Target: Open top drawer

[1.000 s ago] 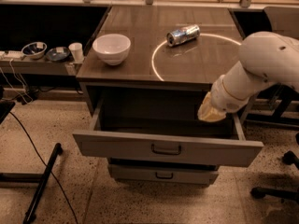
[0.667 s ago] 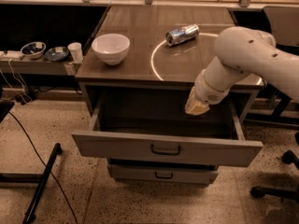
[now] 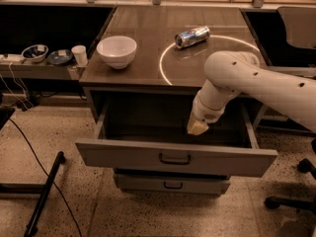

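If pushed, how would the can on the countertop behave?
The can lies on its side, so it would probably roll. Its shiny metal suggests light, easily dented. The hand hangs over the open top drawer.

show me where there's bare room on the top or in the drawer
Bare: the tabletop between bowl and can, and the left half of the top drawer, from its left wall to the end effector. Crowded: the right, where the arm hangs over both.
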Action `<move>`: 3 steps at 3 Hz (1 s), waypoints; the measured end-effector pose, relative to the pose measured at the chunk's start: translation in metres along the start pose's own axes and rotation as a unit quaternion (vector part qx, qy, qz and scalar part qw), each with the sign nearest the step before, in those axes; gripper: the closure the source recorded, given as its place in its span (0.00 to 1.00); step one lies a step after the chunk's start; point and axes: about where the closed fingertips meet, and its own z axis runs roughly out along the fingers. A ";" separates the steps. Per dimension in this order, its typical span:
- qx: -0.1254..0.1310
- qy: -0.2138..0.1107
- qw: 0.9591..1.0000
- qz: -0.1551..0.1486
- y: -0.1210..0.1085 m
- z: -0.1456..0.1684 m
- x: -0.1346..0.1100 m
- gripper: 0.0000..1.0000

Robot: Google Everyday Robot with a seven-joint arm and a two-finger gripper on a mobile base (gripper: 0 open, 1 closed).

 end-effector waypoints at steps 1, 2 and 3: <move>-0.026 0.005 1.000 -0.009 0.015 0.021 -0.004 0.87; -0.058 -0.005 0.998 -0.017 0.046 0.027 -0.004 0.86; -0.058 -0.005 0.998 -0.017 0.046 0.027 -0.004 0.88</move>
